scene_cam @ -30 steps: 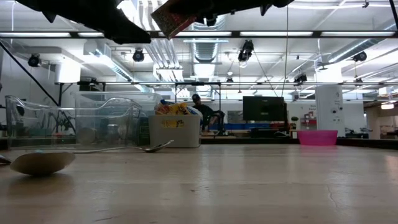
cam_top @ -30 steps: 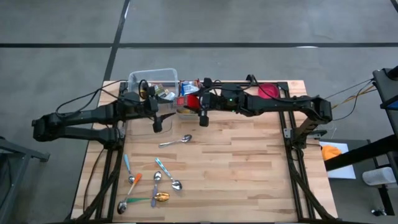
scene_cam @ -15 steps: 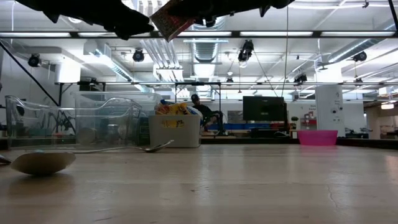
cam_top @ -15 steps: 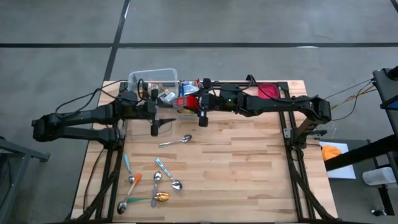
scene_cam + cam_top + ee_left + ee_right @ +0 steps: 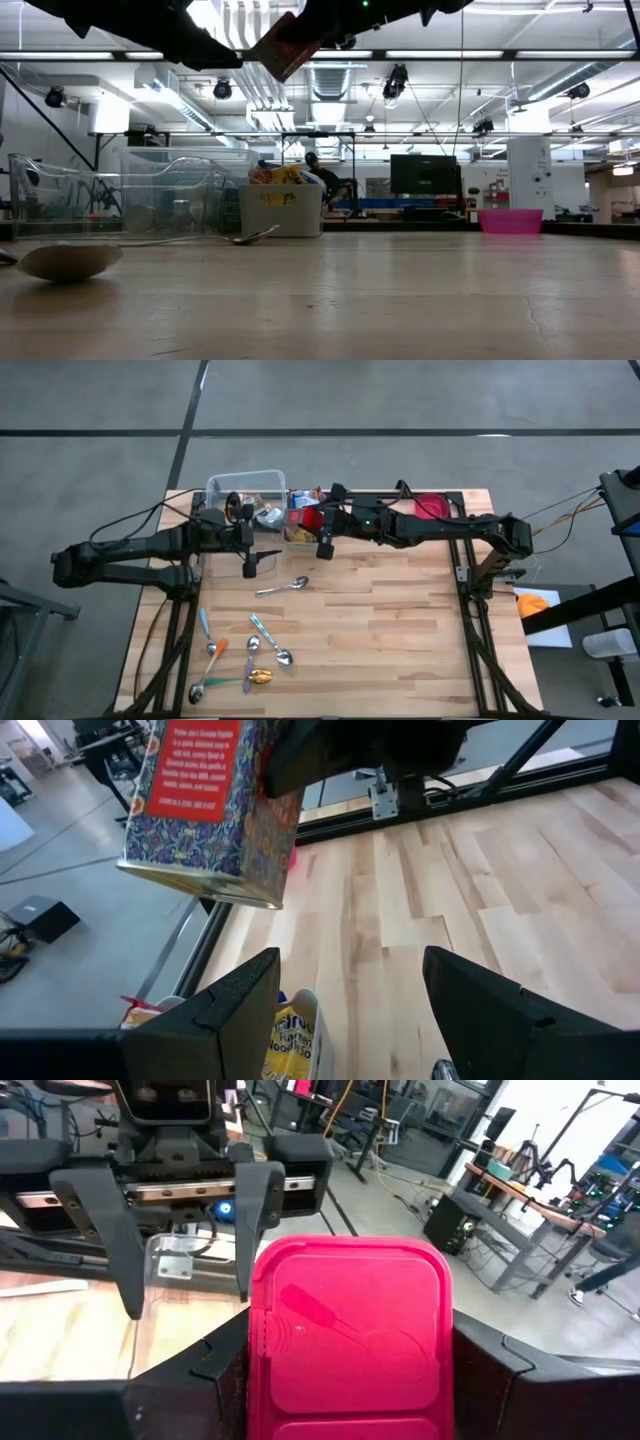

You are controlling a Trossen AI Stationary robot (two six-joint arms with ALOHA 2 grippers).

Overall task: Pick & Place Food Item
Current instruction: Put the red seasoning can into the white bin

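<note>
Food tin (image 5: 205, 810), patterned w/ red label and red lid, hangs in the air over the back edge of the surface (image 5: 400, 640), roughly mid-way along it. It's clamped in the right gripper (image 5: 345, 1370), whose fingers press on its two sides w/ the red lid facing the wrist cam. It's held tilted and high, prob. so it clears the bin walls below.

Surface itself: light wood, mostly bare in the middle and on the right side, so there's plenty of room to travel.

Clear tub (image 5: 215, 488) sits at the back-left corner. It's see-thru and open-topped, and looks like the likely drop spot, tho the task line doesn't name one. Contents not clear from here.

White bin (image 5: 282, 212) stands just beside the tub at the back edge, stuffed w/ food packets. The tin hangs about above it, so I'd judge the pick is done and the place not yet.

Left gripper (image 5: 350, 1010) hangs near the tub, facing the tin. Its fingers are spread w/ nothing between them. It seems to be waiting, or maybe lined up for a hand-over; can't tell which.

Pink bowl (image 5: 510, 221) sits at the back-right, well apart from the action.

Spoons: one lone spoon (image 5: 282, 588) lies near the middle, and a cluster (image 5: 240, 655) lies toward the front-left corner. All lie flat, out of the tin's likely path, and aren't part of this job.
</note>
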